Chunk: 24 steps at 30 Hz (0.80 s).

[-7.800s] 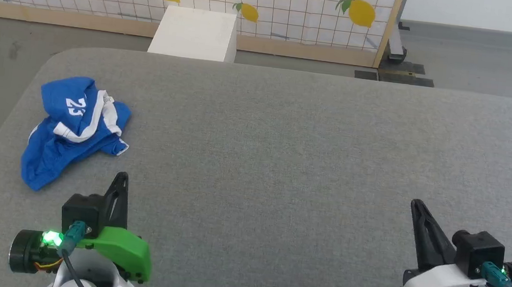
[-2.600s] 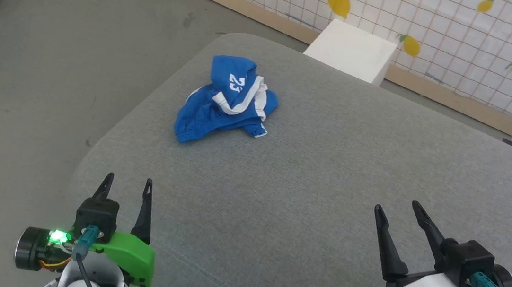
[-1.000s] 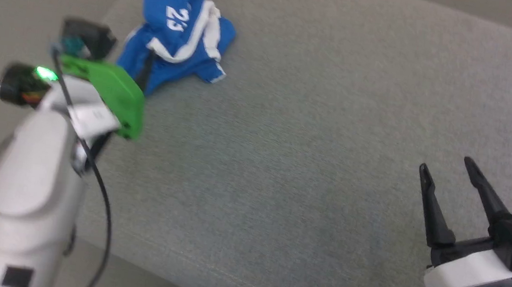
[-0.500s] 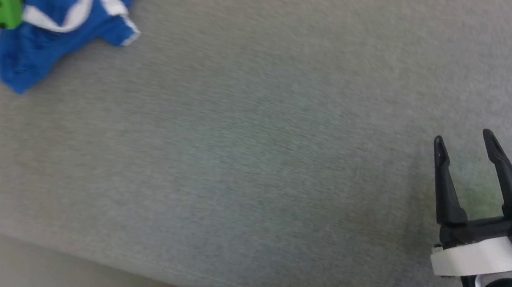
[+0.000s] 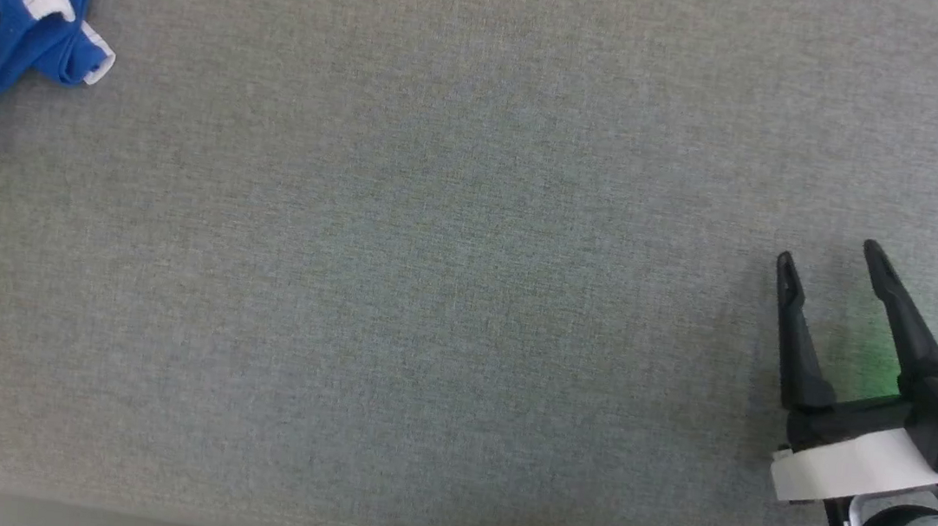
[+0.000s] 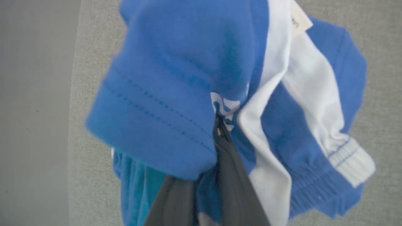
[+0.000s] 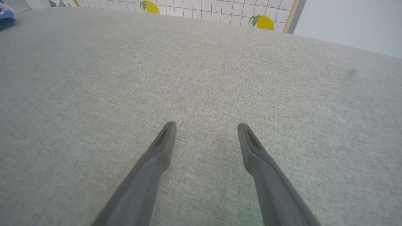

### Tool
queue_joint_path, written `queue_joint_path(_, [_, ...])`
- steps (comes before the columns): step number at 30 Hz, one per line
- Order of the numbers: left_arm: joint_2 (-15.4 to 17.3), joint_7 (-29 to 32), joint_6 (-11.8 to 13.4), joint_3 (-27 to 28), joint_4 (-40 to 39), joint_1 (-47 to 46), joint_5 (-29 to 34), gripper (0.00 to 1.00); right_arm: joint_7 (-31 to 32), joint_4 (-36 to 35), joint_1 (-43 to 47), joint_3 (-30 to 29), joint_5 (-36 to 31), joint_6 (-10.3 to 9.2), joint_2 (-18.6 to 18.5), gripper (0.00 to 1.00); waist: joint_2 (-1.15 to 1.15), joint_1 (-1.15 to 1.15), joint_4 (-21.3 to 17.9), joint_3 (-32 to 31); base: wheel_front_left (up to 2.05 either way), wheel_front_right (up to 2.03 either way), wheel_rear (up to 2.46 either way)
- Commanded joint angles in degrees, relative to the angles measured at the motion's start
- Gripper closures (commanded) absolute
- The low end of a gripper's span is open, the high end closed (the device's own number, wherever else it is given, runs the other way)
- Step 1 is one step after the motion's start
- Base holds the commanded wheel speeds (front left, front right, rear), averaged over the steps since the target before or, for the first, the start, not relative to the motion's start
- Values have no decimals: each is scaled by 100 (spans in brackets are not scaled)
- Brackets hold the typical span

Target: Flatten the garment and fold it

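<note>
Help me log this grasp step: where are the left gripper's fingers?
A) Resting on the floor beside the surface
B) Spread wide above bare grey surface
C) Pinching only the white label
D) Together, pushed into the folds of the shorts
D: in the left wrist view the left gripper has its fingers together, buried in the blue folds of the shorts, while the label sits apart at the top.

Shorts [image 6: 163, 94] — blue w/ white trim

Head looks steeply down; left wrist hugs garment [image 6: 176, 94]
</note>
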Motion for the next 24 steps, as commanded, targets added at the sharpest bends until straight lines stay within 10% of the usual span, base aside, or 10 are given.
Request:
queue_joint_path(1, [30,-167,-10,-27,31,-56,69,100,-33,39,-117,32,-22,-9,20,0,0,0,37,-208,0,0,0])
queue_joint_path(13, [-32,-2671,-43,-489,-745,-519,466,100,-57,718,11,170,169,-9,70,0,0,0,-28,-1906,0,0,0])
queue_joint_path(24, [-971,-2597,43,-1527,-2149,151,-146,100,-52,913,3,161,248,-9,224,0,0,0,-456,-2466,0,0,0])
